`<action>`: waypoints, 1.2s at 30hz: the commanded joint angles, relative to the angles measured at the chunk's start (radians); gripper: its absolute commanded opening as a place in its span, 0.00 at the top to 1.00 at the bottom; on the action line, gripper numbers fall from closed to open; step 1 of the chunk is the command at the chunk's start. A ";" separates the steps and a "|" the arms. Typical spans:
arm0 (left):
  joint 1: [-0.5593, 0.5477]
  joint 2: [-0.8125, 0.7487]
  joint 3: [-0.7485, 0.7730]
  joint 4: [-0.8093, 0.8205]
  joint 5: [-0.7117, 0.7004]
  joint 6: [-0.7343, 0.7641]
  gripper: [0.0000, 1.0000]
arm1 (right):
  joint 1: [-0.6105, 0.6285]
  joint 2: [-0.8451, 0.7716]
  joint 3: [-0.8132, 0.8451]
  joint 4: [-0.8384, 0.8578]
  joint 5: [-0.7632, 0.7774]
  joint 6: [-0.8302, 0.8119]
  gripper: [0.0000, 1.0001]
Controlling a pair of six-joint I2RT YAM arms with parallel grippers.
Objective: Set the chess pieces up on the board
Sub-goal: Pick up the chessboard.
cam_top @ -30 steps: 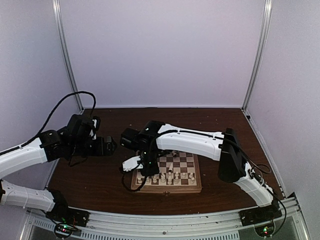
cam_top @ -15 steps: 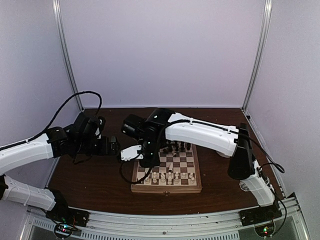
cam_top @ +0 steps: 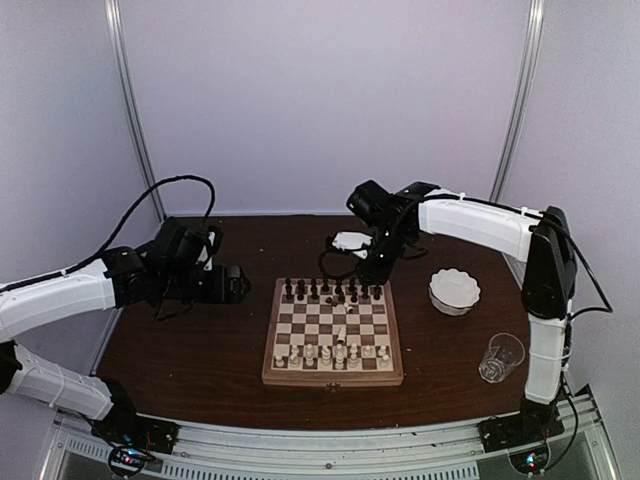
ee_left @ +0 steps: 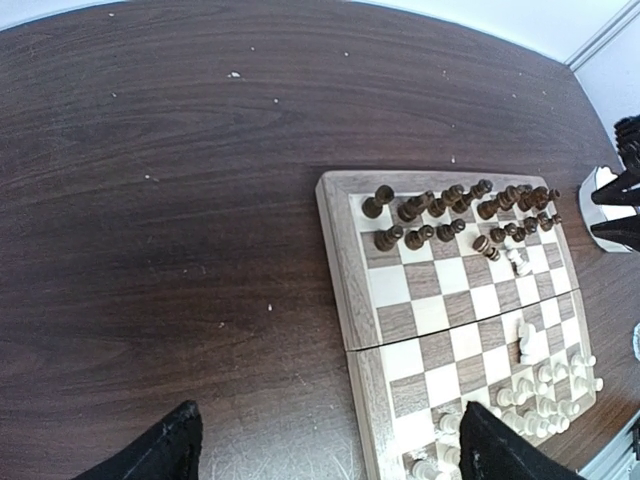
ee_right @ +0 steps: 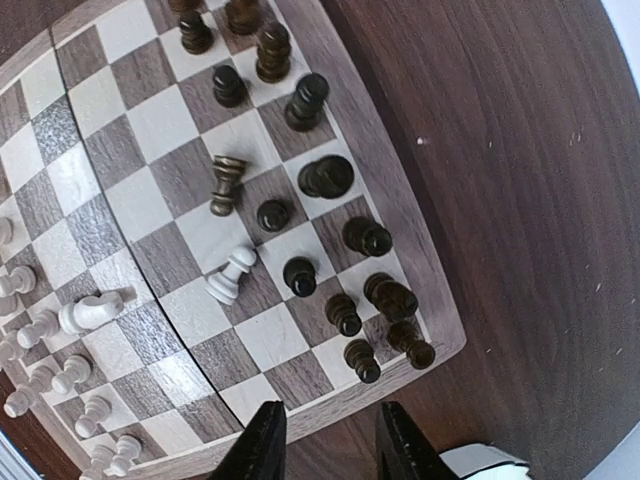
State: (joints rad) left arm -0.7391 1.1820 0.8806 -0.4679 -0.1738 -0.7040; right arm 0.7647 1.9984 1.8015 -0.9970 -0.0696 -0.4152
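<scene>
Swung away from the near-left of the board (cam_top: 333, 378), my right gripper (ee_right: 330, 418) hangs past its far-right edge, fingers parted, empty. A toppled white pawn (ee_right: 230, 277) lies just nearward among the dark pieces (ee_right: 300, 100). My left gripper (ee_left: 330, 432), spread wide, is farther off.

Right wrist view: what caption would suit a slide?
Black right gripper, open, at the edge of a checked wooden chessboard: dark brown pieces nearest, one cream-white piece among them.

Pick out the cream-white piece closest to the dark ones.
The lone cream-white piece beside a dark pawn, by the dark ranks. Another stray lies mid-board; the rest crowd the opposite edge.
</scene>
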 commanded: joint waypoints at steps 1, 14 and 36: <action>0.005 0.029 0.038 0.053 0.034 -0.010 0.11 | -0.012 -0.014 -0.054 0.080 -0.078 0.138 0.65; 0.006 -0.009 0.007 0.032 0.030 -0.034 0.12 | -0.007 0.121 0.008 0.048 -0.165 0.218 0.64; 0.004 -0.026 -0.018 0.034 0.018 -0.033 0.11 | 0.021 0.203 0.049 0.019 -0.142 0.242 0.65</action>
State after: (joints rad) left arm -0.7391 1.1721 0.8722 -0.4644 -0.1421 -0.7319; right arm 0.7750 2.1876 1.8267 -0.9615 -0.2203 -0.1833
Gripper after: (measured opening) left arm 0.889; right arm 0.354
